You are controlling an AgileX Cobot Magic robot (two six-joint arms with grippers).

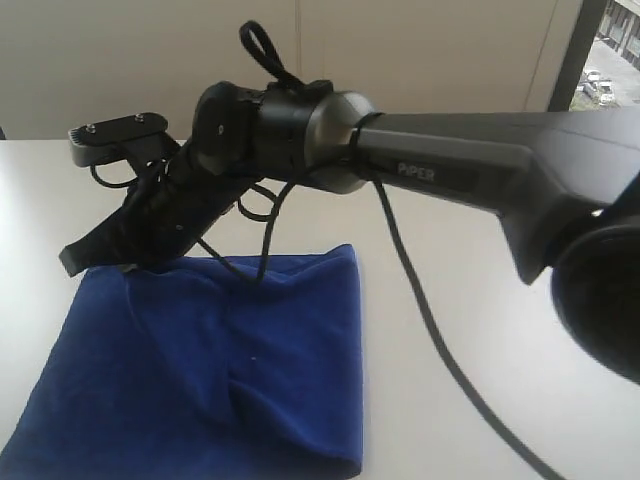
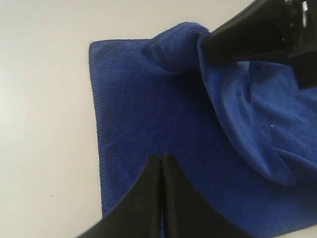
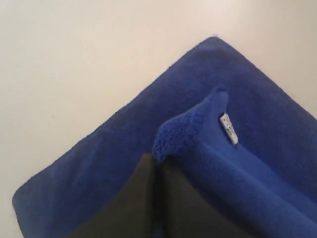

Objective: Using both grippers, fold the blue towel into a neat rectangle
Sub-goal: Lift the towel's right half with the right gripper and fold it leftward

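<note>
While the blue towel (image 1: 250,370) lies on the white worktop (image 1: 490,340), the right tool (image 3: 156,159) has one corner of it pinched between its shut fingers. That corner is held up and curls over the rest of the cloth. A small white tag (image 3: 228,128) shows on it, close to the tool's tips.

From the outside camera, the thick black right arm (image 1: 470,160) reaches from the right all the way across to the far left corner of the towel. A black cable (image 1: 425,310) hangs from the arm and runs across the worktop.

The towel is not flat. It has a soft fold down its middle, and the part near the pinched corner is bunched up.

The left tool (image 2: 162,163) is over the towel, near one straight edge. Its two fingers are pressed together with nothing between them. Its tips do not touch the cloth. The two tools are apart, with blue cloth between them.
</note>
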